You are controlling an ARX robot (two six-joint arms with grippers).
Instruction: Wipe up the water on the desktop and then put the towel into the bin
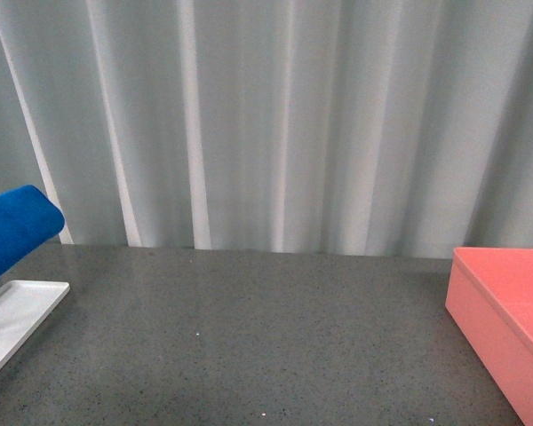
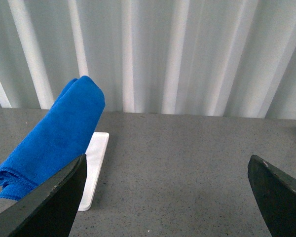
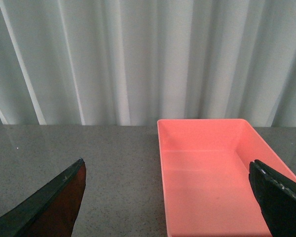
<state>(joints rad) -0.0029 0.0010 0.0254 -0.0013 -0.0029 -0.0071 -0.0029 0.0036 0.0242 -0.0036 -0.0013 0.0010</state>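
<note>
The blue towel (image 1: 13, 229) lies folded over the white tray at the far left of the desktop (image 1: 249, 337). It also shows in the left wrist view (image 2: 54, 138), just beyond the left finger. My left gripper (image 2: 167, 197) is open and empty above bare desktop (image 2: 177, 163). The pink bin (image 1: 506, 311) stands at the right edge. In the right wrist view the bin (image 3: 212, 177) is empty inside. My right gripper (image 3: 167, 202) is open and empty, hovering over the bin's near left wall. Neither gripper shows in the front view. No water is discernible.
A flat white tray (image 1: 18, 315) sits at the left under the towel, also in the left wrist view (image 2: 94, 165). A pale pleated curtain (image 1: 275, 124) hangs behind the desk's far edge.
</note>
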